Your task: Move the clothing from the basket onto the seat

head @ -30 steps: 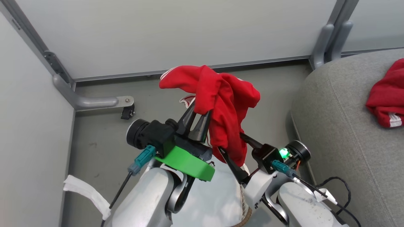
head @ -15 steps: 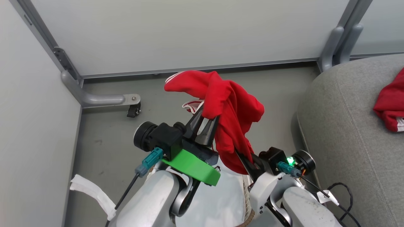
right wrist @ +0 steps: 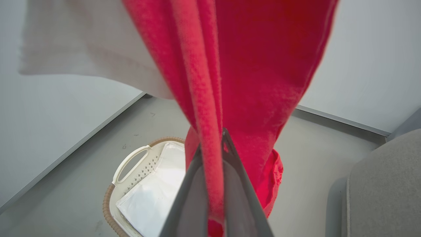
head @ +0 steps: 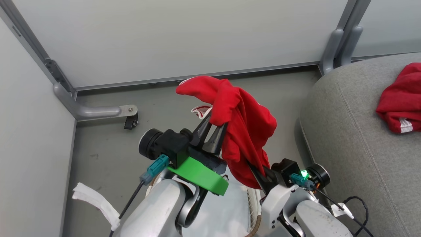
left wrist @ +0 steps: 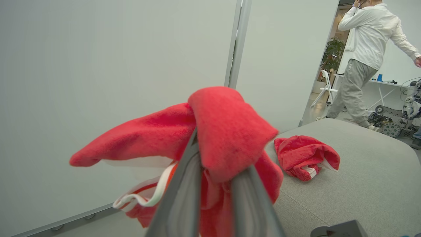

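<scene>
A red piece of clothing [head: 243,125] hangs in the air above the floor. My left gripper [head: 215,121] is shut on its upper fold, and in the left wrist view the fabric [left wrist: 227,131] bulges over the left gripper [left wrist: 221,158]. Lower down, my right gripper [head: 255,171] is shut on the hanging part; the right gripper [right wrist: 212,141] pinches a red fold [right wrist: 256,82]. The white basket [right wrist: 131,171] with its liner [right wrist: 154,197] stands on the floor below, partly hidden behind my arms [head: 255,210]. Another red garment [head: 399,102] lies on the grey seat [head: 355,131] at right.
Pale partition walls close the left and back, with a caster foot [head: 131,122] on the grey floor. A black cable [head: 358,202] loops by the seat's front. A person [left wrist: 361,49] walks in the background past the seat's far end.
My right gripper, open astride the hanging fabric a second ago, has shut on it. The left gripper keeps its hold. The head camera has shifted slightly.
</scene>
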You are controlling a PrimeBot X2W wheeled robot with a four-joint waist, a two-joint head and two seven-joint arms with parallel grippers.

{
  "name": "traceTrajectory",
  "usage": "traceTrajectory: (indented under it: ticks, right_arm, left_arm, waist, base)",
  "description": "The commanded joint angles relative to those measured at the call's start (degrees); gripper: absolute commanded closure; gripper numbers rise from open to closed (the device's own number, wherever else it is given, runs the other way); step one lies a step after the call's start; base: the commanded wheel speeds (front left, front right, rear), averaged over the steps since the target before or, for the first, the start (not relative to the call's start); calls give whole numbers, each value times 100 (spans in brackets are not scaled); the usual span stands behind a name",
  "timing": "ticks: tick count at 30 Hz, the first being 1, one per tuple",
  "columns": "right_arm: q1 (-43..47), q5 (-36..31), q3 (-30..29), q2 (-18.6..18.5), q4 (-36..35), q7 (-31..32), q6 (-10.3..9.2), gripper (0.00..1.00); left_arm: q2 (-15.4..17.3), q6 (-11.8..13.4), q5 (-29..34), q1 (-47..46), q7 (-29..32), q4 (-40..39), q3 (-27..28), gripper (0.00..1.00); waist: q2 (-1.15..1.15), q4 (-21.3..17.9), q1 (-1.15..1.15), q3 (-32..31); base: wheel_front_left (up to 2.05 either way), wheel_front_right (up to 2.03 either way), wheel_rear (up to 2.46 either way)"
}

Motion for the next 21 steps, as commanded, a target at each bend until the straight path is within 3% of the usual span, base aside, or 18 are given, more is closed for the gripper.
traceTrajectory:
  ticks: [1,21]
  right_arm:
    - [165,29,-9,-56,50,16,-8,100]
    - [132,70,-25,-55,-17,16,-8,100]
  left_arm:
    - [7,-13,-20,-26,-69,-57,78,100]
    - [7,7,8,-75,-69,-38,73,100]
  waist:
    - [0,-11,0,5]
    - [0,-122,0,91]
  base:
    - [0,0,0]
    - [0,0,0]
